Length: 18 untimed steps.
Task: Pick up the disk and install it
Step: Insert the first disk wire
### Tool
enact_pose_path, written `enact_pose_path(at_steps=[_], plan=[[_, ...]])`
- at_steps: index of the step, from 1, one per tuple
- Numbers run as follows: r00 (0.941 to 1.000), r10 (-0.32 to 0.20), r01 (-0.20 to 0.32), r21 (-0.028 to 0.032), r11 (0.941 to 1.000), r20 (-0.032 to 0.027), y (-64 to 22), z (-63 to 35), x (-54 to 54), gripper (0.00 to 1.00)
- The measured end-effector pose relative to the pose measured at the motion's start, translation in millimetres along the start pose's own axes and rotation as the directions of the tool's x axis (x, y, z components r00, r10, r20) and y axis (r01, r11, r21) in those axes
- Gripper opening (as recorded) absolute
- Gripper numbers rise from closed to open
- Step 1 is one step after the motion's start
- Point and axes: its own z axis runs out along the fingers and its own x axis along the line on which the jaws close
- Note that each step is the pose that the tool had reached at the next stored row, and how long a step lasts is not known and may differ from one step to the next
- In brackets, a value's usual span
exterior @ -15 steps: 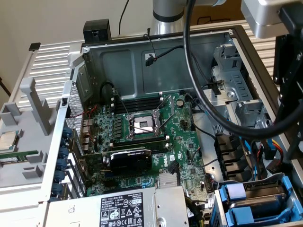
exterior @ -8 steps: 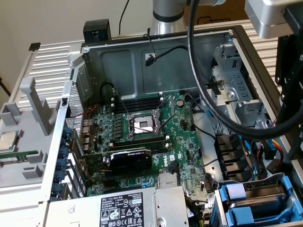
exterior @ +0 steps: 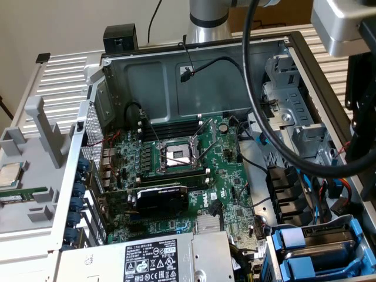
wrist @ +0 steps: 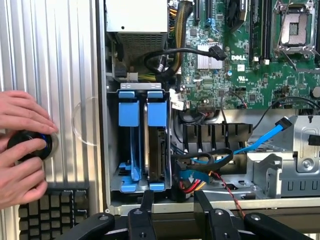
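Observation:
Two bright blue carrier frames (wrist: 129,112) (wrist: 156,111) stand side by side in the drive cage at the corner of the open computer case. The disk (wrist: 159,155) shows as a metal body in one of these carriers; in the exterior view the carriers (exterior: 296,242) sit at the lower right. My gripper (wrist: 175,202) hovers over the case's edge beside this cage, apart from the carriers. Its two black fingers (wrist: 147,200) are spread, and nothing is between them.
The motherboard (exterior: 194,170) with an open CPU socket (exterior: 178,155) fills the case floor, and a grey power supply (exterior: 147,258) lies by the cage. Blue and red cables (wrist: 260,140) run next to the cage. A person's hands (wrist: 20,150) hold a round black knob above a keyboard (wrist: 50,210).

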Motion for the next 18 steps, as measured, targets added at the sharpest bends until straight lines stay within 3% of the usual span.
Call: enact_pose_path(at_steps=[16,18], plan=[[1.0,0.006,-0.006,-0.0163,0.9998,-0.0005,-3.6,26.7,-13.5,0.45],[0.9998,0.019,-0.019,-0.0216,0.9996,-0.0017,-3.2,29.8,-14.5,0.45]])
